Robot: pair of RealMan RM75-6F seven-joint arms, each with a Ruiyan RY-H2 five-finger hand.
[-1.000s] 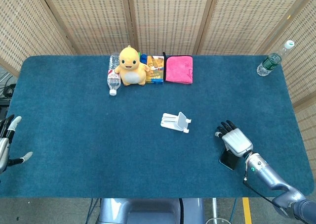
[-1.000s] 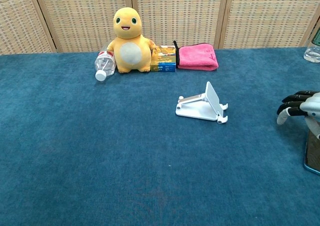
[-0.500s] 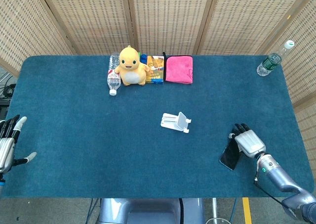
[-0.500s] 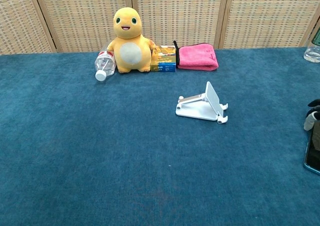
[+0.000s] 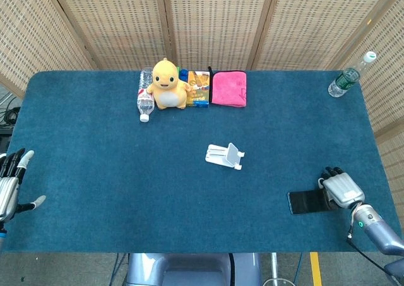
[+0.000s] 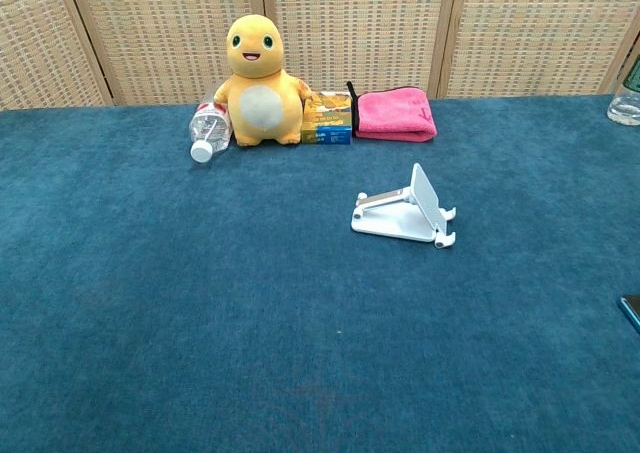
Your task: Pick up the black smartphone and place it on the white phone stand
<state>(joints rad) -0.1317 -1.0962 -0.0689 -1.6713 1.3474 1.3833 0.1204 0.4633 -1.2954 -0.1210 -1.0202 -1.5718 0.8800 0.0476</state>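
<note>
barely started tbh: black smartphone (image 5: pixel 307 202) lies flat, right hand (image 5: pixel 341 189) resting on its end, grip unclear. white phone stand (image 5: pixel 225 155) empty; left hand (image 5: pixel 9 185) open, idle.

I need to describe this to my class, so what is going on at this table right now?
A two-armed robot is working on getting a black smartphone onto a white phone stand. The phone lies flat on the blue table near its front right corner, and the right robot hand rests on the phone's right end; whether it grips the phone cannot be told. The stand sits empty mid-table. The left robot hand waits open at the table's left edge.
</note>
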